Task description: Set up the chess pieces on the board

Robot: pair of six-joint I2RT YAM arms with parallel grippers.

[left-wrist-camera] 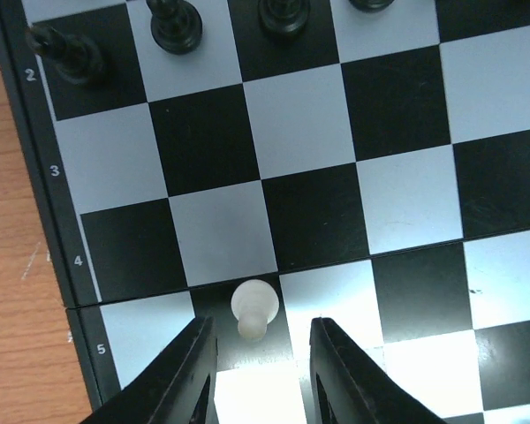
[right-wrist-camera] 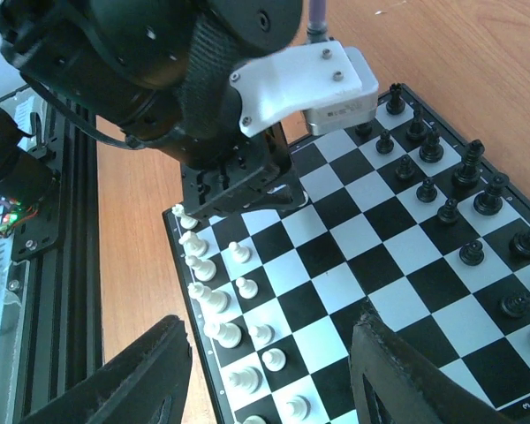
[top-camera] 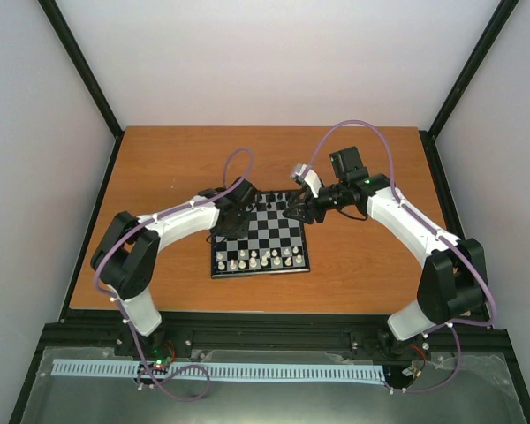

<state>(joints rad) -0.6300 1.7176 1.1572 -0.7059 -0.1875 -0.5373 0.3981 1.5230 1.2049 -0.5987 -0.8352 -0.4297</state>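
Cream-white pawn (left-wrist-camera: 253, 309) sits bottom-centre in the left wrist view, on the board (left-wrist-camera: 44, 177), ungripped between the slightly parted fingers of the left gripper (left-wrist-camera: 263, 329), so a skewed closing could topple it; the right gripper (right-wrist-camera: 269, 331) hangs wide, empty.

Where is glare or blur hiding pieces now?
Left wrist view: glare bleaches pale squares of the black-and-silver checkerboard near the cream-white pawn inside the open left claw. Right wrist view: right claw blurred, black and cream chess pieces crisp. Top view: even light, pieces tiny.
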